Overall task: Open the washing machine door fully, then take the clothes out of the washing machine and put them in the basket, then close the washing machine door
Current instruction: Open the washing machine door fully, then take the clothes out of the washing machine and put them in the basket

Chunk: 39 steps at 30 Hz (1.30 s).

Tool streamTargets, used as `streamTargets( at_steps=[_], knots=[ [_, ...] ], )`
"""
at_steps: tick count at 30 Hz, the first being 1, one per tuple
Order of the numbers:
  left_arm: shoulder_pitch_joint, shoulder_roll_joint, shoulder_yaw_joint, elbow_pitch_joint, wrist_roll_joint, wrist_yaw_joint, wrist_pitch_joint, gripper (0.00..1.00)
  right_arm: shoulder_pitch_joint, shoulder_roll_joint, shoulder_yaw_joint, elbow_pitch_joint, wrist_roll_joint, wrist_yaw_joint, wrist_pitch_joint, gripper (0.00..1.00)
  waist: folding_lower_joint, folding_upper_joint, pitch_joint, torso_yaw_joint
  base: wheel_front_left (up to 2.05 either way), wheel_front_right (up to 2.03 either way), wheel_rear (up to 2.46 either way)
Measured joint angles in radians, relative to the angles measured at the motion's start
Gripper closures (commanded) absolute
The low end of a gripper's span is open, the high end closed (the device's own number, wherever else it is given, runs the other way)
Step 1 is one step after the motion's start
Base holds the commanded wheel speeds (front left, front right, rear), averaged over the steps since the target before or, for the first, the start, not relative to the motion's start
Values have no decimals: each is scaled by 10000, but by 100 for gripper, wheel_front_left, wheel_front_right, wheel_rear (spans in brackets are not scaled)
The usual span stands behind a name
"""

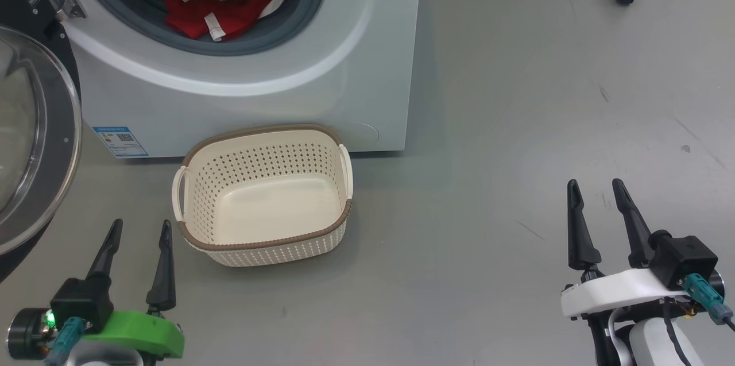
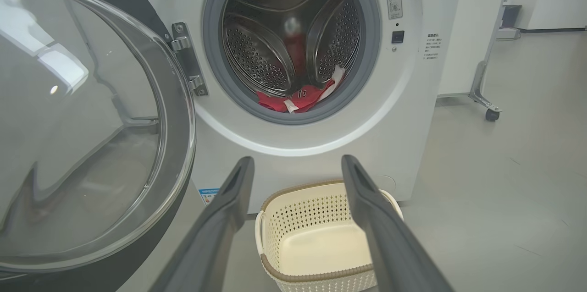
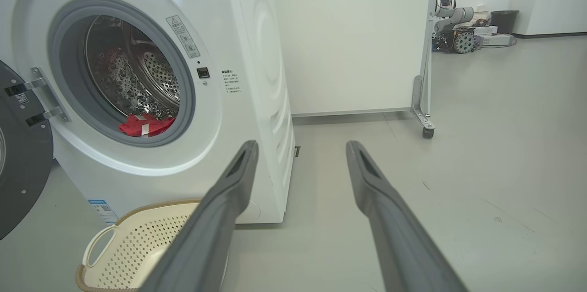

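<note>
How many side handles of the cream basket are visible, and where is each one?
2. The left handle is on the end of the basket nearer the open washing machine door; the right handle is on the opposite end. Nothing covers either.

**Washing machine** [image 1: 344,84]: smooth white cabinet with a soft gloss and pale reflections along the curved front.
**Drum** [image 2: 257,53]: bright perforated steel, almost mirror-like.
**Gasket** [image 2: 213,44]: matt grey rubber.
**Washing machine door** [image 2: 78,113]: clear, glossy bulged window in a shiny black ring.
**Hinge** [image 2: 185,58]: bare silvery metal.
**Clothes** [image 1: 218,4]: soft, creased red cloth with small white fabric labels.
**Basket** [image 1: 275,254]: cream perforated plastic with a satin finish and a brown rim moulded to look woven.
**Floor** [image 1: 517,124]: smooth grey, dull sheen, lightly scuffed.
**Left gripper** [image 1: 142,223]: matt dark fingers on a smooth green plastic mount.
**Right gripper** [image 1: 595,183]: the same matt dark fingers on a smooth white plastic mount.
</note>
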Motion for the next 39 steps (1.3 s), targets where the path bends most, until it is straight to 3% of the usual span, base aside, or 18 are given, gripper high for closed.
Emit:
streamTargets(
  at_steps=[39],
  knots=[
    [221, -44, -267, -648, -132, -81, 0, 0, 47, 105, -88, -146, -167, 117, -12, 0, 0, 0, 317, 55, 0, 0, 0]
  ],
)
